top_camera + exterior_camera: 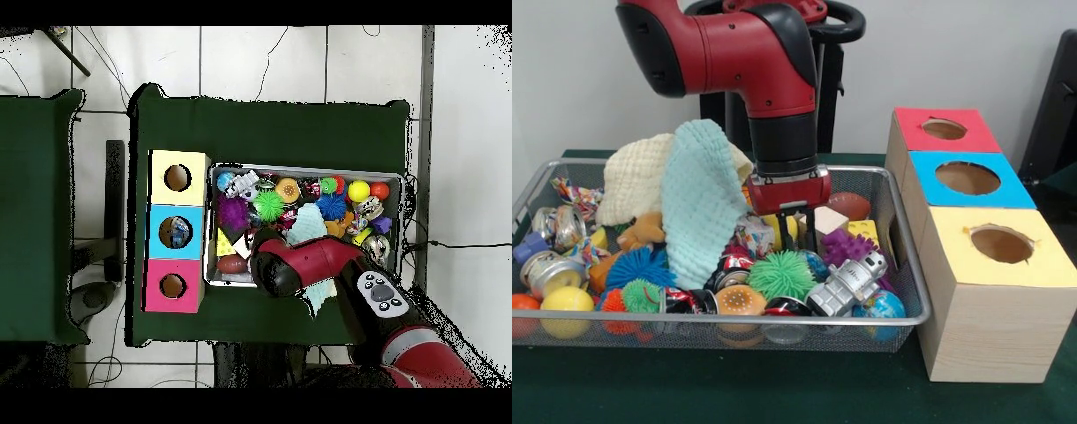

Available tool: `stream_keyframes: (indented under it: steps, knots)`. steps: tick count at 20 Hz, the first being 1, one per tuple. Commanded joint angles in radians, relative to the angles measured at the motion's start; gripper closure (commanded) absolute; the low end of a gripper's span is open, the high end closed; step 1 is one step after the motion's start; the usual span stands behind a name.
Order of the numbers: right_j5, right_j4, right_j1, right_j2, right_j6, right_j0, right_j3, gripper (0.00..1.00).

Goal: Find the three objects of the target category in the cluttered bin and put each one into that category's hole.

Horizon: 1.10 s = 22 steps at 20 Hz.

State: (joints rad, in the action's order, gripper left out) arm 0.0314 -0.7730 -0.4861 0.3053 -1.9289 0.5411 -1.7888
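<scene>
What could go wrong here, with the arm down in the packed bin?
The mint cloth hangs against the arm and may drag or hide toys. The end effector sits among tightly packed clutter, near the green spiky ball and toy robot, so a grab may catch neighbours or slip.
</scene>
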Motion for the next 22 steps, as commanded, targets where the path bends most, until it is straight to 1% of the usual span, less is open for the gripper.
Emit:
stream_keyframes:
  steps: [1,4,7,9,10,12,15,18,22]
  knots:
    - [0.014,-0.035,0.069,0.030,-0.023,0.026,0.034,1.00]
    - [0.005,-0.036,0.069,0.016,-0.031,0.015,0.034,1.00]
    - [0.038,-0.007,0.039,-0.024,-0.058,-0.013,0.009,1.00]
    - [0.079,0.009,-0.026,0.000,-0.043,-0.001,-0.046,1.00]
    - [0.087,0.013,-0.065,0.005,-0.042,0.008,-0.087,1.00]
    - [0.111,0.025,-0.128,0.021,-0.033,0.020,-0.143,1.00]
    - [0.141,0.046,-0.184,0.026,-0.032,0.026,-0.191,1.00]
    - [0.169,0.058,-0.202,0.054,-0.009,0.053,-0.216,1.00]
    - [0.180,0.068,-0.215,0.067,-0.003,0.065,-0.238,1.00]
